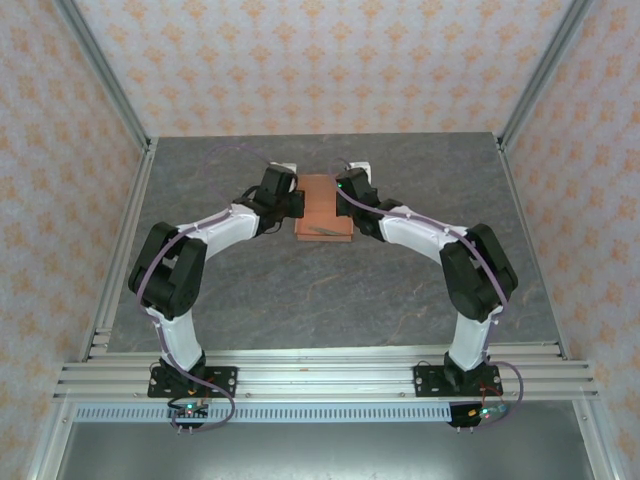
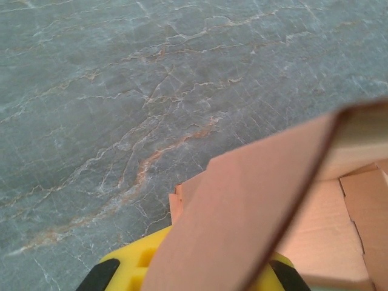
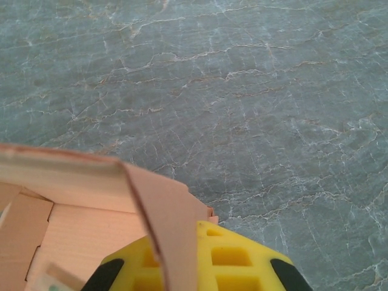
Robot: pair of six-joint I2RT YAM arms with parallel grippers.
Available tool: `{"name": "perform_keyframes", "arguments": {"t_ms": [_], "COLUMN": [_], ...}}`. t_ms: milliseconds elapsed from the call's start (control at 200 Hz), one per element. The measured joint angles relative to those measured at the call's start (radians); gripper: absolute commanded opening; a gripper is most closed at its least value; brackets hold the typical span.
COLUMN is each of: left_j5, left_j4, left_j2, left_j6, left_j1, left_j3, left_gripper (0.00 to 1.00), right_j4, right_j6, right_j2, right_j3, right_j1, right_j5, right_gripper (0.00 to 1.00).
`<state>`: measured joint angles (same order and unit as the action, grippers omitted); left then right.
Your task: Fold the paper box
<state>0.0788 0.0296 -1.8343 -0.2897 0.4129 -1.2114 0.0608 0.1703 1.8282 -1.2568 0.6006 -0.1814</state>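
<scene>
On the grey marble-patterned desk (image 1: 330, 300), beyond its middle, lies the salmon-orange thin card paper box (image 1: 324, 210), partly folded. The left gripper (image 1: 297, 207) meets its left side and the right gripper (image 1: 350, 200) its right. Each gripper's jaws are pinched on a raised flap of the card.

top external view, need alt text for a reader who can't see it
Two white-and-black robot arms curve inward, the left tool and right tool shut on opposite sides of a salmon-orange paper box on a grey marbled table. Patterned walls enclose the table.
</scene>
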Motion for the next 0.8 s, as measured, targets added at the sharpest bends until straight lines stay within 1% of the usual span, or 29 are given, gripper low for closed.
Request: {"name": "perform_keyframes", "arguments": {"t_ms": [250,420,801], "left_j5": [-0.125,-0.190,-0.327], "left_j4": [-0.051,-0.111,-0.231], "left_j2": [0.031,0.059,0.069], "left_j6": [-0.104,-0.132,-0.166], "left_j1": [0.055,0.084,0.145], "left_j3": [0.066,0.135,0.225], "left_gripper": [0.02,0.01,0.01], "right_j4": [-0.019,-0.077,-0.219], "right_j6": [0.064,0.082,0.096], "right_j2": [0.004,0.004,-0.006], "right_j3": [0.009,0.050,0.140], "right_j1": [0.019,0.025,0.032], "right_j5": [-0.047,-0.045,-0.044], "right_gripper": [0.03,0.03,0.02]}}
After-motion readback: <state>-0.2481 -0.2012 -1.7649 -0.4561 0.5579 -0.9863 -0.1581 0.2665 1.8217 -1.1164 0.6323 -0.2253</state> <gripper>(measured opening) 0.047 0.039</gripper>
